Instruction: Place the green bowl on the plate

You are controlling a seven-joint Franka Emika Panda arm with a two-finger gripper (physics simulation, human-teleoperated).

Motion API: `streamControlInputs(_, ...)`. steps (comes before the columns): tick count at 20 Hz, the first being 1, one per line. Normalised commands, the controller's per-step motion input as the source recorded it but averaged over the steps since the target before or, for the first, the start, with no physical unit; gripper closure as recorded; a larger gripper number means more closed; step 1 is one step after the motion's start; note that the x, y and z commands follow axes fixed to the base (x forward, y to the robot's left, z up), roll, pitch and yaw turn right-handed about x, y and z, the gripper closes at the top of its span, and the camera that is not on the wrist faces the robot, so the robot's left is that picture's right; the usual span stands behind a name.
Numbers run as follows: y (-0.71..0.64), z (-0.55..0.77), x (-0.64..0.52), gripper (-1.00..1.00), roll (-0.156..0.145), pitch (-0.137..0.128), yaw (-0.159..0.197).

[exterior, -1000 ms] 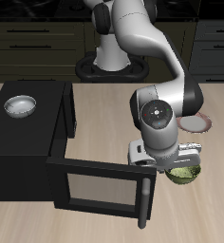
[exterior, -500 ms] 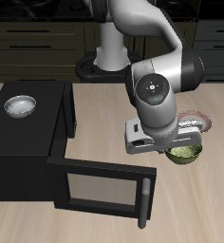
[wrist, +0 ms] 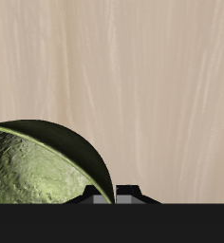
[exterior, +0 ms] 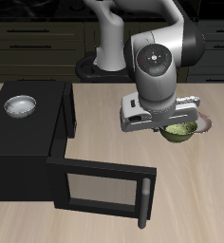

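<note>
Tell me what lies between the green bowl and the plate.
Nothing that shows. In the exterior view the green bowl, hanging at the gripper, overlaps the plate, whose rim peeks out behind it. The wrist view shows only bowl and bare table.

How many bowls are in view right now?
2. The green bowl hangs at the gripper, just beside the plate. A silver-white bowl sits on the black microwave.

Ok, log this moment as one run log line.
phase: carry | gripper: shut on green bowl | bowl: lifted, beside plate | placed: not yet
</note>
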Motion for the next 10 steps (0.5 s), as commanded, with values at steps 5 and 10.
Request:
streamControlInputs(5, 0.08, 0.15, -0.53, 1.00, -0.035, -0.056, 0.019)
streamControlInputs(10, 0.12, 0.04, -0.44, 1.00, 0.006, -0.023, 0.001)
